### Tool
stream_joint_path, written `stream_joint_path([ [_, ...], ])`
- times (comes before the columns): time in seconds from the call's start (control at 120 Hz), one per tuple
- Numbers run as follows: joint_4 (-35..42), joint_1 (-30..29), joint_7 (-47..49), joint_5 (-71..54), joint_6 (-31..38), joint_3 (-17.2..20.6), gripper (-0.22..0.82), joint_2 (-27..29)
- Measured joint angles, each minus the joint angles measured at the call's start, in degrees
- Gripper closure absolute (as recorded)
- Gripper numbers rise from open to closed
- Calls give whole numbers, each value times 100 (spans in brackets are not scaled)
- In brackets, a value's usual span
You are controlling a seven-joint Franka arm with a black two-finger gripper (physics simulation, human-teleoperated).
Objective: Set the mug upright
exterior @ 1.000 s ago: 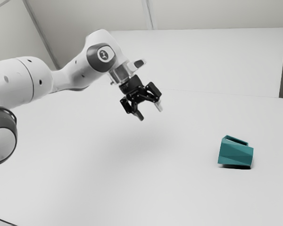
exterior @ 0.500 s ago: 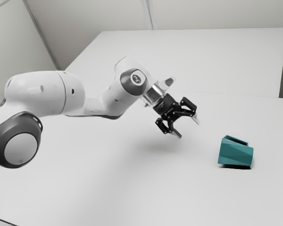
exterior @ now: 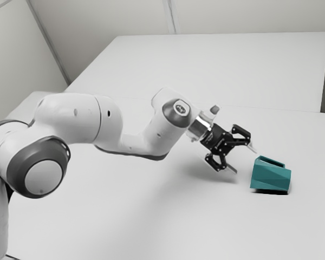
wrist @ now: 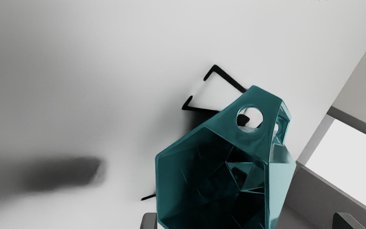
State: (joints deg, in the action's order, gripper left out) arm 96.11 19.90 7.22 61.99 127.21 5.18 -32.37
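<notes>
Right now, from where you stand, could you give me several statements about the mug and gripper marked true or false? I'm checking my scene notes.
1. The teal mug lies on its side on the table. True.
2. The gripper is shut on the mug. False: its fingers stand apart and do not hold it.
3. The handle has a round hole in it. True.
4. The mug's mouth faces away from the gripper. False: the mouth faces toward it.

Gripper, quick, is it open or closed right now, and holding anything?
Gripper: open, fingers spread apart, holding nothing; the teal mug lies on its side just ahead.
</notes>
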Motion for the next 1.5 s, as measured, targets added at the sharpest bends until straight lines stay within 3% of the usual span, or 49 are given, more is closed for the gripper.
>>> stream_joint_path([
  [0.642,-524,381,31,628,445,95,0,-532],
  [0.675,-534,382,31,620,449,95,4,-535],
  [0.858,-533,383,51,580,463,70,47,-538],
  [0.992,-538,383,81,360,468,40,64,-531],
  [1.217,-881,383,135,-57,474,35,75,-506],
  [1.5,-924,388,223,-248,475,44,78,-434],
])
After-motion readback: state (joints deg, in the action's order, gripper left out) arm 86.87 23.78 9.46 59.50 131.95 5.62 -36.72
